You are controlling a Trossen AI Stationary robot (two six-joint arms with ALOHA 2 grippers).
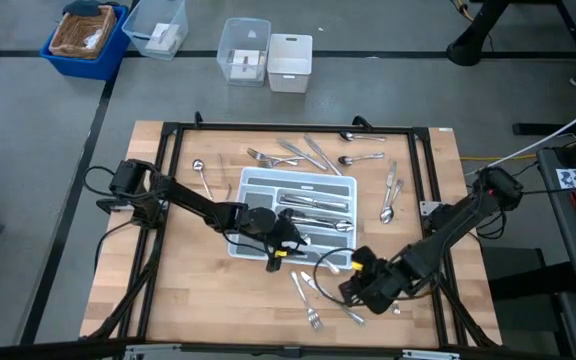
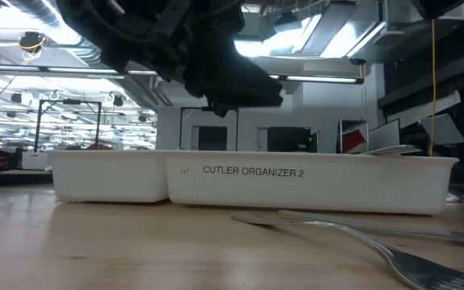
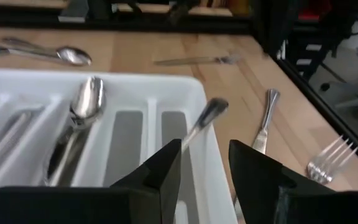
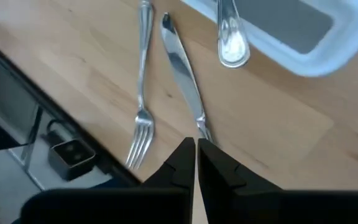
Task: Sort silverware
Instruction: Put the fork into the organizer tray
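The white tray (image 1: pixel 298 205) lies mid-table with several pieces of silverware in its compartments, among them a spoon (image 3: pixel 82 118). My left gripper (image 1: pixel 280 246) hovers open at the tray's near edge, and a slim handle (image 3: pixel 205 118) slants up from between its fingers over the tray's rim. My right gripper (image 1: pixel 353 290) is shut near the front right. Its tips (image 4: pixel 196 152) stand over one end of a knife (image 4: pixel 182 68) that lies flat on the wood. A fork (image 4: pixel 140 106) lies beside the knife. A handle's end (image 4: pixel 232 46) juts past the tray's rim. My left gripper has the slim handle's shaft (image 3: pixel 188 135) running between its two fingers, close to one of them; whether a finger touches it I cannot tell. My right gripper's shut fingertips cover the knife's end (image 4: pixel 201 127); whether they touch it I cannot tell.
Loose silverware lies on the wood beyond the tray (image 1: pixel 303 152), to its right (image 1: pixel 390 195) and left (image 1: pixel 203 178), and near the front (image 1: pixel 308 300). A black frame (image 1: pixel 173 130) rings the table. Bins (image 1: pixel 86 38) and boxes (image 1: pixel 268 55) stand on the floor behind.
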